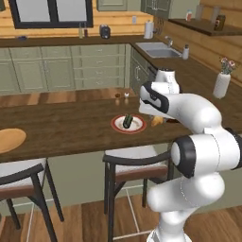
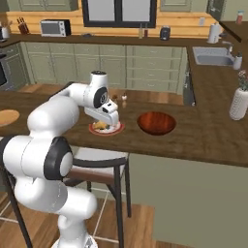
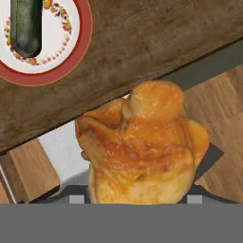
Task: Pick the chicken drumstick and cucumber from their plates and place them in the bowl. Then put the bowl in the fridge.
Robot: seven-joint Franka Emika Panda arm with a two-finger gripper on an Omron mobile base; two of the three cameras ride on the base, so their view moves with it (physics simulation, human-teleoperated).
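One drumstick (image 3: pixel 142 147) is being gripped between the jaws of the gripper (image 3: pixel 137 197), and should be kept level while being carried sideways to the bowl (image 2: pixel 156 123).

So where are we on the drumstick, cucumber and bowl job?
Nothing is in the bowl yet. In hand: the chicken drumstick sits between the jaws, lifted off the counter near the counter's edge. The cucumber lies on the red-rimmed plate. Left: drumstick into bowl, cucumber into bowl, bowl into fridge.
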